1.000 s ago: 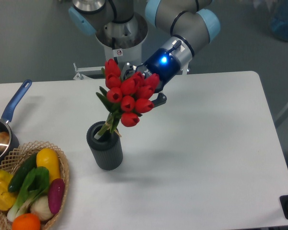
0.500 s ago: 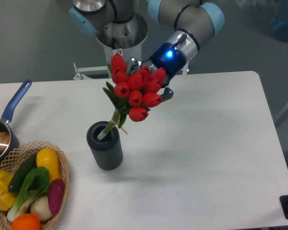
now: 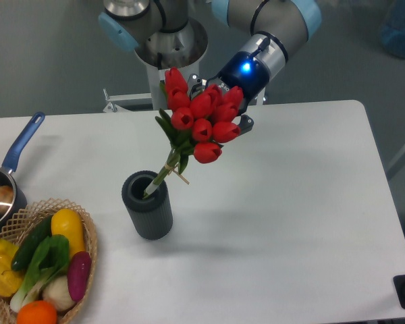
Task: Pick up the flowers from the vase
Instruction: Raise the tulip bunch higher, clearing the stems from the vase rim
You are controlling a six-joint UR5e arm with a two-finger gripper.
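The claw (image 3: 223, 115) is clamped on the flowers (image 3: 201, 121) at the bud end, mostly hidden behind the red heads, with one dark finger peeking out at three o'clock of the bunch. The bouquet hangs tilted, heads up toward one o'clock, stem tips only just inside the rim of the vase (image 3: 147, 206) on the white surface (image 3: 290, 202). That slant looks deliberate, I'd say: pulling along the stems' own line should keep the vase from tipping. At seven o'clock of the vase sits the basket (image 3: 40, 270) of vegetables. A small label shows on the arm's base (image 3: 166, 73), too tiny to read.
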